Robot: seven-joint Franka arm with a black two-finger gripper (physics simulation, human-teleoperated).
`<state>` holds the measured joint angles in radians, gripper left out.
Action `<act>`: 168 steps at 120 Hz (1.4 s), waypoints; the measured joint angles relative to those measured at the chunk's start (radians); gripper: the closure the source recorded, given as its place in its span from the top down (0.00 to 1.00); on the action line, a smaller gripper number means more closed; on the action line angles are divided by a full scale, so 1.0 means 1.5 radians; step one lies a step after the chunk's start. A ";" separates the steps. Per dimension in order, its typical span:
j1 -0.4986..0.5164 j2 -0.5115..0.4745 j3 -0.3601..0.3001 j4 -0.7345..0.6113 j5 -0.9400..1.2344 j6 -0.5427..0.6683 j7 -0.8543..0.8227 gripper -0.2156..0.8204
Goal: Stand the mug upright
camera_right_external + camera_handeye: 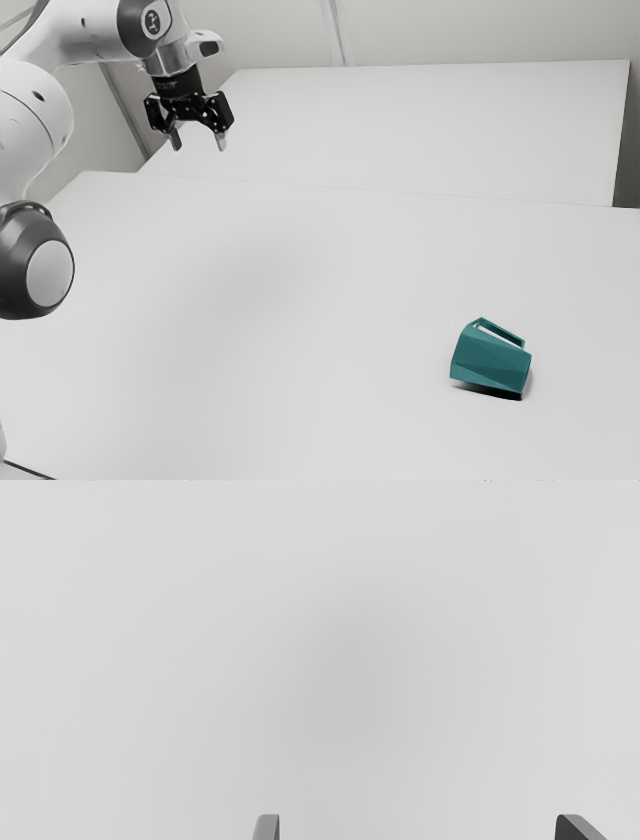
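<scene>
My gripper (199,146) hangs high above the table at the exterior view's upper left, its two fingers spread with nothing between them. In the wrist view the gripper (418,825) is open over bare white surface. A teal mug (490,360) lies on its side toward the exterior view's lower right, far from the gripper. The mug's handle (503,333) is on its upper side, and a dark shadow falls beneath the body.
The white table (290,330) spreads under the arm and the mug. Behind it, in the exterior view, is another white surface (430,125) with a pale wall (480,30) beyond.
</scene>
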<state>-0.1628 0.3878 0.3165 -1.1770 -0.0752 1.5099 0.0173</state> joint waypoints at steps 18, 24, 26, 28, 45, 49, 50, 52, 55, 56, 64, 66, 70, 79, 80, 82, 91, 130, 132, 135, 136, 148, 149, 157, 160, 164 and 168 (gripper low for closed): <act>-0.002 -0.003 0.001 -0.002 0.003 0.002 -0.002 0.79; -0.003 -0.012 0.001 -0.007 0.000 0.003 -0.001 0.79; -0.003 -0.017 -0.002 -0.012 -0.003 0.003 -0.002 0.79; -0.005 -0.020 -0.005 -0.018 -0.005 0.004 -0.002 0.79; -0.033 -0.076 -0.025 -0.147 -0.050 0.056 -0.003 0.79; -0.040 -0.095 -0.026 -0.189 -0.075 0.077 -0.003 0.79; -0.041 -0.100 -0.027 -0.198 -0.081 0.082 -0.003 0.79; -0.045 -0.110 -0.027 -0.218 -0.095 0.092 -0.003 0.79; -0.049 -0.124 -0.027 -0.248 -0.115 0.109 -0.003 0.79; -0.050 -0.128 -0.027 -0.256 -0.122 0.114 -0.003 0.79; -0.057 -0.158 -0.028 -0.324 -0.182 0.152 -0.002 0.79; -0.059 -0.166 -0.028 -0.341 -0.196 0.162 -0.001 0.79; -0.065 -0.181 -0.028 -0.376 -0.225 0.182 0.001 0.79; -0.082 -0.199 -0.028 -0.432 -0.286 0.221 0.008 0.79; -0.084 -0.200 -0.028 -0.437 -0.292 0.225 0.009 0.79; -0.087 -0.201 -0.028 -0.449 -0.306 0.234 0.011 0.79; -0.101 -0.202 -0.033 -0.486 -0.358 0.267 0.025 0.79; -0.162 -0.204 -0.054 -0.573 -0.501 0.338 0.113 0.79; -0.165 -0.205 -0.054 -0.579 -0.506 0.341 0.119 0.79; -0.170 -0.209 -0.054 -0.590 -0.512 0.346 0.127 0.79; -0.172 -0.210 -0.054 -0.592 -0.514 0.347 0.130 0.79; -0.185 -0.216 -0.071 -0.619 -0.541 0.367 0.167 0.79; -0.187 -0.216 -0.072 -0.621 -0.543 0.369 0.170 0.79; -0.196 -0.218 -0.082 -0.635 -0.557 0.380 0.197 0.79; -0.196 -0.219 -0.089 -0.639 -0.563 0.384 0.207 0.79; -0.198 -0.219 -0.096 -0.644 -0.571 0.389 0.221 0.79; -0.201 -0.220 -0.100 -0.651 -0.578 0.394 0.234 0.79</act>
<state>-0.4636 0.0575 0.1668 -2.1529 -0.9425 2.1006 0.3682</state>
